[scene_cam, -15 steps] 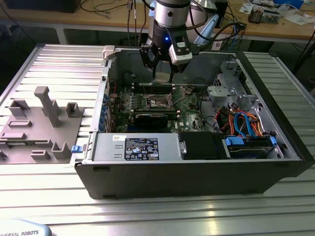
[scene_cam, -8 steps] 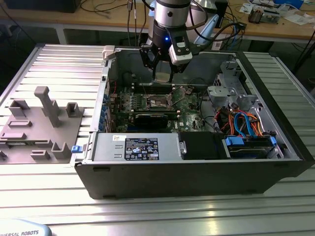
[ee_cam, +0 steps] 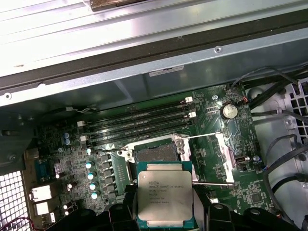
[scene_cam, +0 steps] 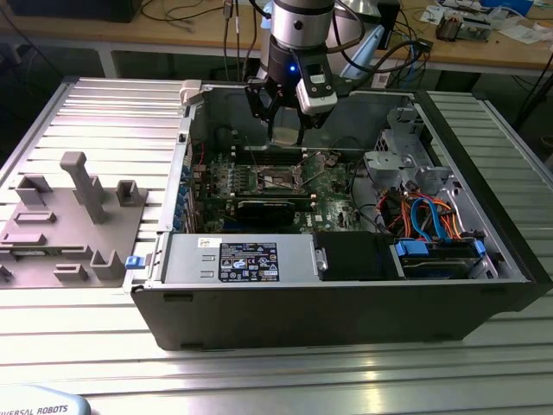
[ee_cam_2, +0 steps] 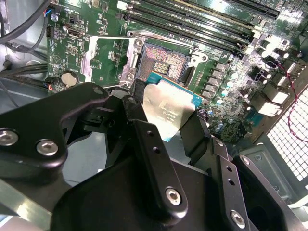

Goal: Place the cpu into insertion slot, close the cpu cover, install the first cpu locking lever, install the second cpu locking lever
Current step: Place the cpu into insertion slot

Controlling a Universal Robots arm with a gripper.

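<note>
Tool [scene_cam: 283, 121] clamped on cpu [ee_cam: 165, 195], hovering near slot [ee_cam: 156, 153]; I'd square cpu to slot, lower flat.

Fine print on cpu [ee_cam: 165, 192], sticker label [scene_cam: 248, 261] on power supply [scene_cam: 186, 259]

One cpu [ee_cam: 165, 193], one insertion slot [ee_cam: 156, 153], four long memory slots [ee_cam: 139, 121] and one round coin battery [ee_cam: 229, 111] show.
</note>
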